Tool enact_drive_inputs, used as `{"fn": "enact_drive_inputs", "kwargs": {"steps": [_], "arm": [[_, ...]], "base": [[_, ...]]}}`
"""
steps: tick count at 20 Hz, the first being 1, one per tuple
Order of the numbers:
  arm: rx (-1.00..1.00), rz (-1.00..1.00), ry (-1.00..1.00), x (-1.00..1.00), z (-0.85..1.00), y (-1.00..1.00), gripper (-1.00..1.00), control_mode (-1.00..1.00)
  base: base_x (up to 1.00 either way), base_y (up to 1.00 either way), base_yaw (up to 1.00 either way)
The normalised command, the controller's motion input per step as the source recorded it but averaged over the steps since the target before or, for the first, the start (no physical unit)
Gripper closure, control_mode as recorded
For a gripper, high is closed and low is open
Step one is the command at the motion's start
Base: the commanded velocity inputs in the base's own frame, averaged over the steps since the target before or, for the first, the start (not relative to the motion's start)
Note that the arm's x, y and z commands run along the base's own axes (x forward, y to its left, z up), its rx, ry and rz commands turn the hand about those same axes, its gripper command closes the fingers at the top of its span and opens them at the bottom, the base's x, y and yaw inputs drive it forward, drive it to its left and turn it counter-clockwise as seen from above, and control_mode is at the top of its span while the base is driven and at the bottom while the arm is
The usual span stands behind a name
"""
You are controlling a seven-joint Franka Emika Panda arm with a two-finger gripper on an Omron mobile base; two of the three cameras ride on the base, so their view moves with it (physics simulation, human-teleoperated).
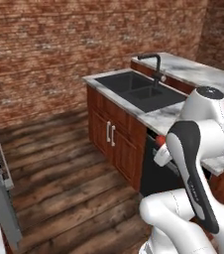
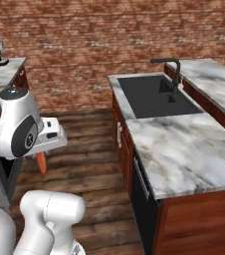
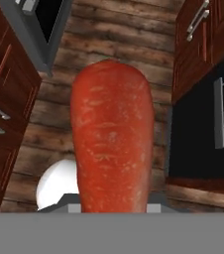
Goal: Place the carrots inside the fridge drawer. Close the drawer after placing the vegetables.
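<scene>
A red brick wall backs the kitchen, above a dark plank floor. The marble bench on brown cabinets carries a black sink with a dark faucet; the left base view shows the cabinet doors with pale handles. The right base view adds a second bench at far left. The carrot hangs point-down over the floor, well apart from the sink bench, clenched in the pincer; the hand view shows it large between dark cabinet fronts, its base hidden.
</scene>
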Motion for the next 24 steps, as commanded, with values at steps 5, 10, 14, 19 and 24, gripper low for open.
{"fn": "enact_drive_inputs", "kwargs": {"steps": [5, 10, 14, 19, 24], "arm": [[0.00, 0.00, 0.00, 0.00, 0.00, 0.00, 1.00, 1.00], [0.00, 0.00, 0.00, 0.00, 0.00, 0.00, 1.00, 1.00], [0.00, 0.00, 0.00, 0.00, 0.00, 0.00, 1.00, 1.00], [0.00, 0.00, 0.00, 0.00, 0.00, 0.00, 1.00, 1.00], [0.00, 0.00, 0.00, 0.00, 0.00, 0.00, 1.00, 1.00]], "base": [[1.00, 0.73, 0.00], [1.00, 0.14, 0.00], [1.00, 0.29, 0.01], [1.00, 0.07, 0.07], [1.00, 0.24, 0.04]]}}
